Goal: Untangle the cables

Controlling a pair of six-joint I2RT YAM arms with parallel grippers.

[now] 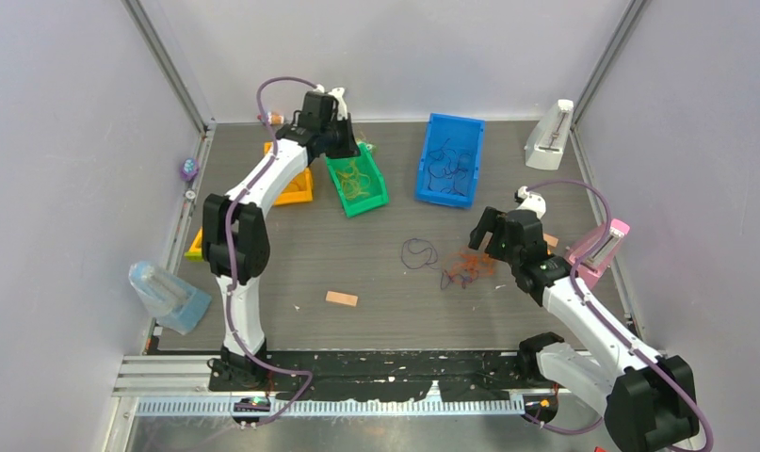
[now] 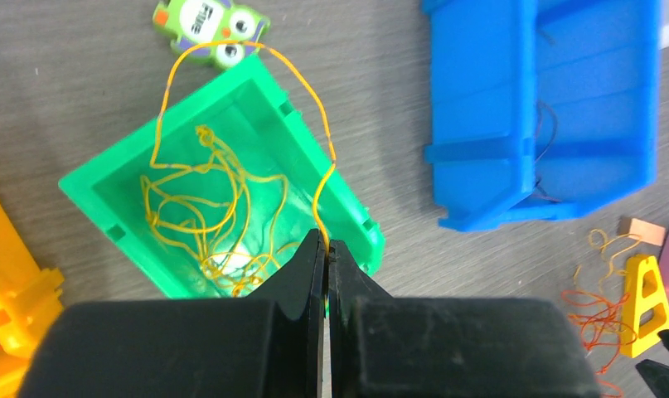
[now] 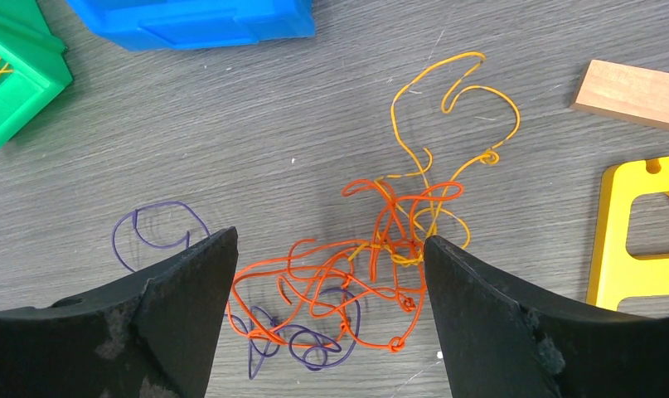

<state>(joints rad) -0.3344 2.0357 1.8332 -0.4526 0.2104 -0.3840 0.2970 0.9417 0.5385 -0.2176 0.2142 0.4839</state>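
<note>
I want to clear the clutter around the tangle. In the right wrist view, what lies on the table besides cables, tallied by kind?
Bins: 2 (green bin, blue bin)
Blocks: 1 (wooden block)
Flat cut-out shapes: 1 (yellow A-shaped piece)
Total: 4

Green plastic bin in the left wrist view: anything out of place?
Yes. One thin yellow cable arches out over the rim of the green plastic bin, pinched in the shut left tool, while the other yellow loops lie tangled inside.
</note>
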